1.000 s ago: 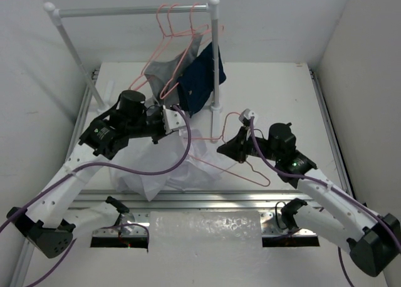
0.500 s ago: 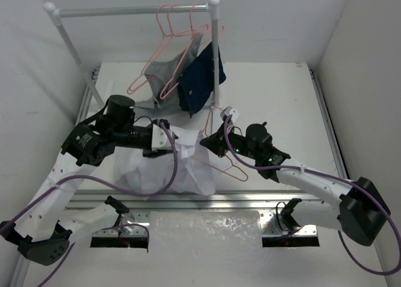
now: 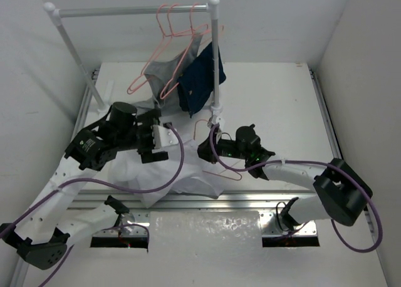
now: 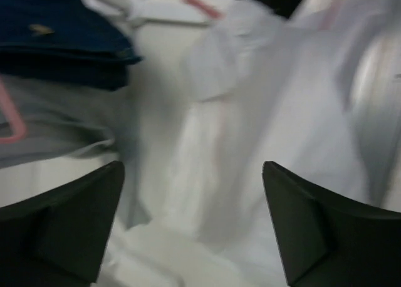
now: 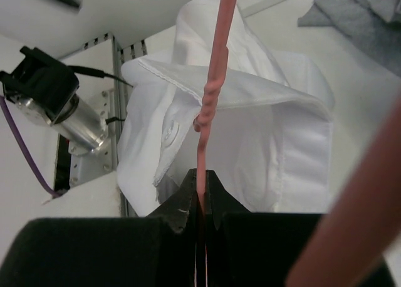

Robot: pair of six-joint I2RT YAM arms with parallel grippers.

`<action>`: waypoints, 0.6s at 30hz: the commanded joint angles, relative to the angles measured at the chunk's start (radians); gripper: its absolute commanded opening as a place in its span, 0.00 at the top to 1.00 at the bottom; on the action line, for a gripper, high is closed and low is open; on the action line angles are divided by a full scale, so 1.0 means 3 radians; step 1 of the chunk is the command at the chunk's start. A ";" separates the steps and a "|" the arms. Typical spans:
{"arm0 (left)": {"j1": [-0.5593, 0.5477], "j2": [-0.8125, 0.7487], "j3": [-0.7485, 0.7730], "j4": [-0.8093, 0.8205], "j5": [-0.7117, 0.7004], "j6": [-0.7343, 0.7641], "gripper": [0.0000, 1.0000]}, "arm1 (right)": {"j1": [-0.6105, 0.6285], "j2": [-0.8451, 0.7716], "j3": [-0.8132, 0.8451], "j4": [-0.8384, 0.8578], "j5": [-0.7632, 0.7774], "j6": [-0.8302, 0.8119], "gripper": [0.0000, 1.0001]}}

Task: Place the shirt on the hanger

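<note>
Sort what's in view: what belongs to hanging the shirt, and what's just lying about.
Job in hand:
shirt
hanger, clamped in the right gripper
left gripper, open over the shirt

Just there:
grey garment
navy garment
spare hangers
rack they hang on

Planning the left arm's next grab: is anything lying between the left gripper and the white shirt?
Nothing visible does. The left gripper is open right over the shirt, with only white fabric under it. The navy garment and the grey garment hang off to one side.
</note>
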 commanded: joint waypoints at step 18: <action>0.0023 0.0452 -0.0889 0.0919 0.0000 -0.0130 0.52 | 0.0174 -0.0307 -0.0186 0.0224 -0.0147 -0.0449 1.00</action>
